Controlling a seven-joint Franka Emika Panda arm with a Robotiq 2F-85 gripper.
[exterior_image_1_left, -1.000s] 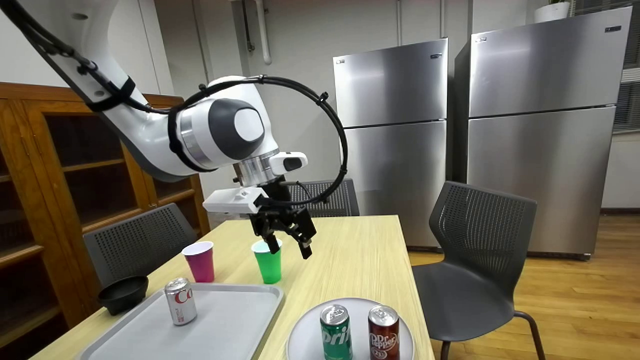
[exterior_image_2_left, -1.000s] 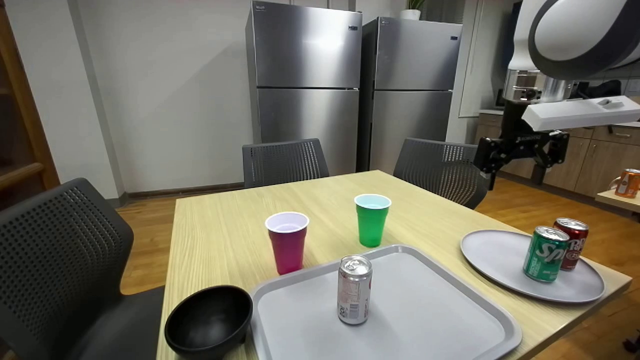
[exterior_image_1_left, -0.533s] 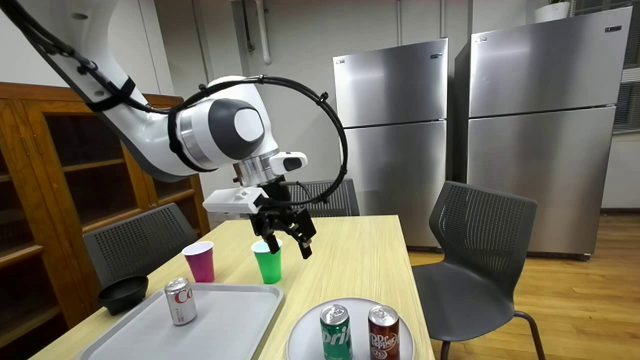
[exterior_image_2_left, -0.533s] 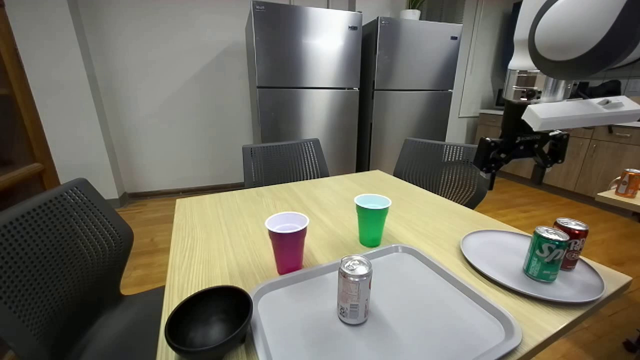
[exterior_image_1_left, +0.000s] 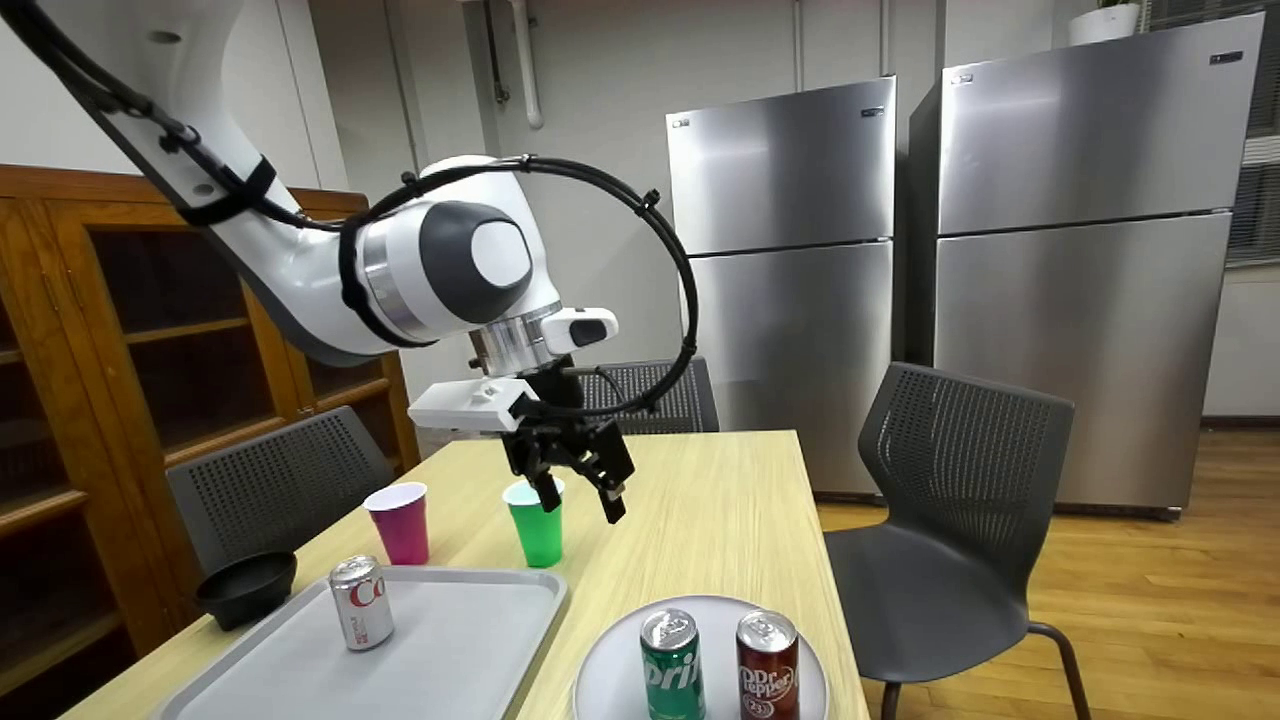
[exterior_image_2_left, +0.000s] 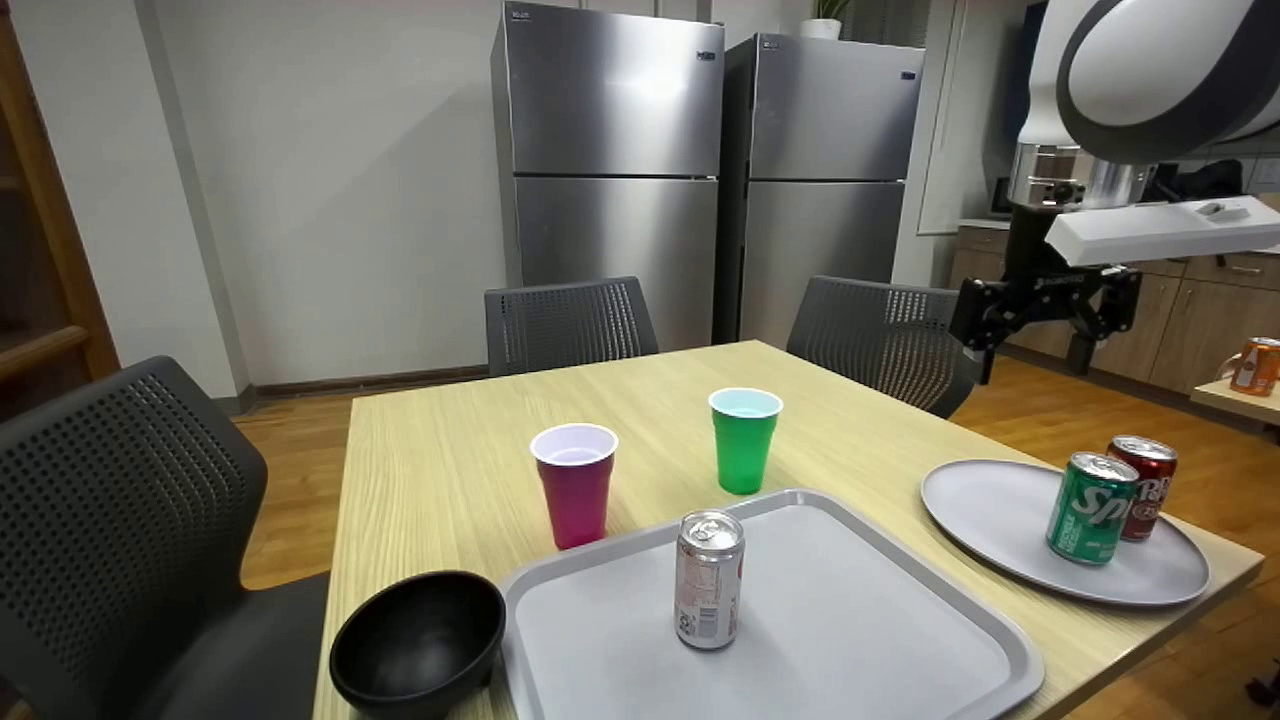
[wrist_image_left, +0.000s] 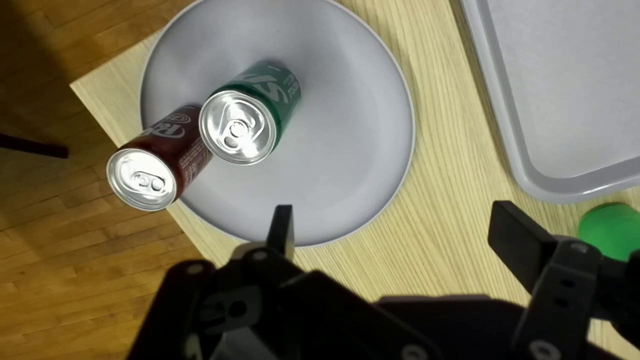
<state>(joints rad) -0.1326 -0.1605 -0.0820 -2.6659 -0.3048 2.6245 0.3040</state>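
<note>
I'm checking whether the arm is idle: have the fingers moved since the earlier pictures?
Yes: against the table in an exterior view, the fingers sit slightly lower and nearer the picture's right edge.

The green can (wrist_image_left: 255, 109) is presenting glossy metal; the plate (wrist_image_left: 345, 135) is showing a matt finish; the table (exterior_image_2_left: 650, 420) is displaying wood grain.

Pale wood-grain worktop (exterior_image_2_left: 450, 440); pretty big grey tray (exterior_image_2_left: 850, 600) on it, black bowl (exterior_image_2_left: 415, 640) right beside that; purple cup (exterior_image_2_left: 577, 495) and green cup (exterior_image_2_left: 744, 448) standing upright near the tray too; round grey plate (exterior_image_2_left: 990, 510) over by a corner.
</note>
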